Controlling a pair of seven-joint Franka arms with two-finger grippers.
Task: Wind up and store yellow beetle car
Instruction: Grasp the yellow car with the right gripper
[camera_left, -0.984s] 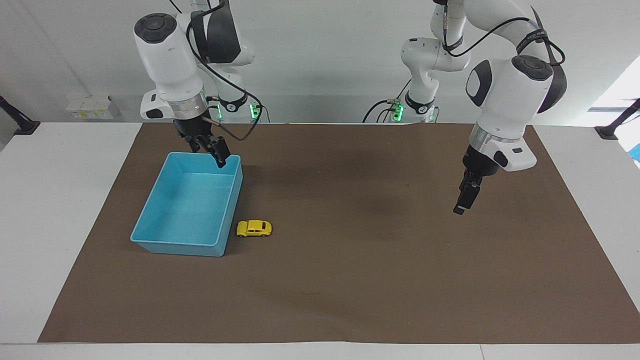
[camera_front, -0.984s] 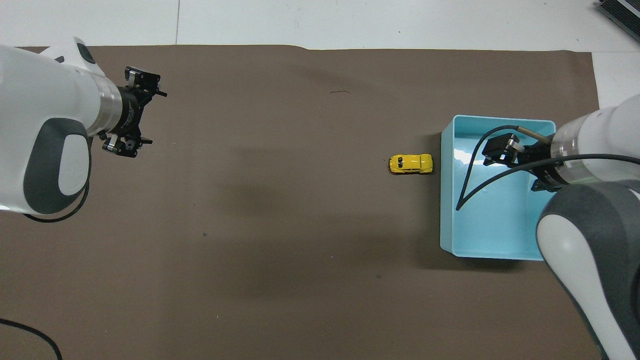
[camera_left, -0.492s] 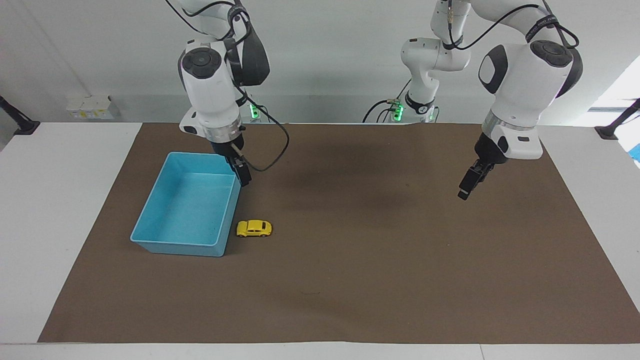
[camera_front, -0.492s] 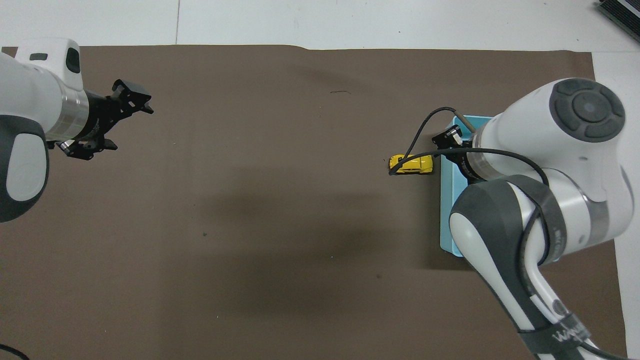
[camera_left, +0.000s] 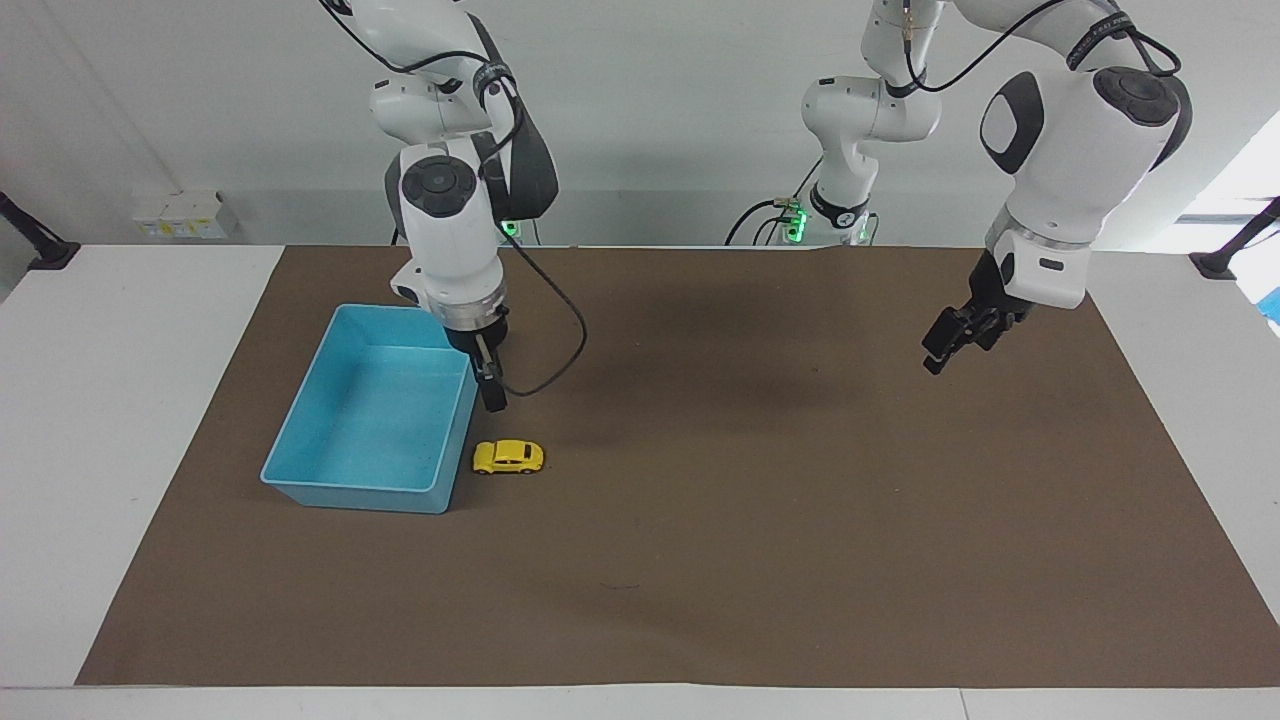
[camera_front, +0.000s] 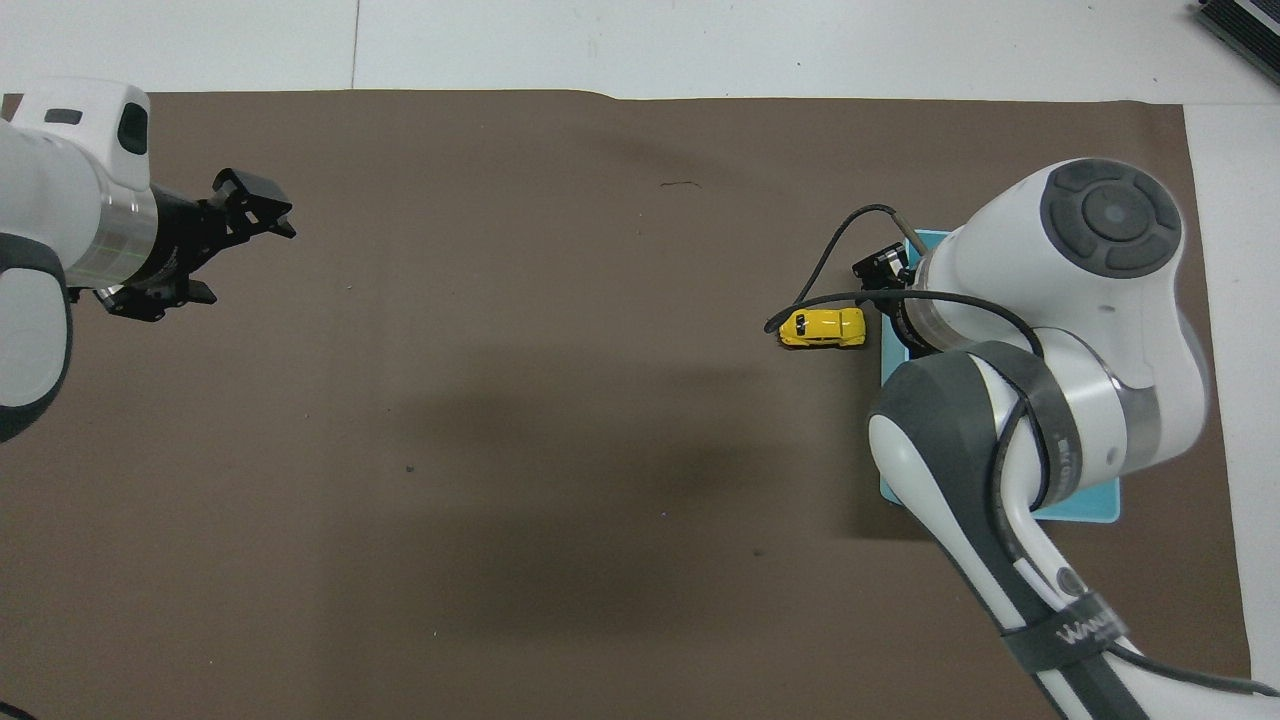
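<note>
Tiny yellow beetle car (camera_left: 509, 457), dark windows

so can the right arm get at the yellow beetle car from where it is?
Probably yes. The right pincer hangs open well above the yellow beetle car, which sits on the mat beside the blue bin with nothing on top; the bin wall is close.

Yellow beetle car (camera_left: 509, 457) sits on the brown mat (camera_left: 700, 560) touching nothing, just beside the light-blue bin (camera_left: 300, 440), at the bin's 3 o'clock in this view. Right gripper (camera_left: 492, 398) hangs above the mat at the car's 12 o'clock, off the bin's corner, clear of the car. Left gripper (camera_left: 936, 358) hovers open over bare mat toward the left arm's end of the tabletop (camera_left: 110, 400).
</note>
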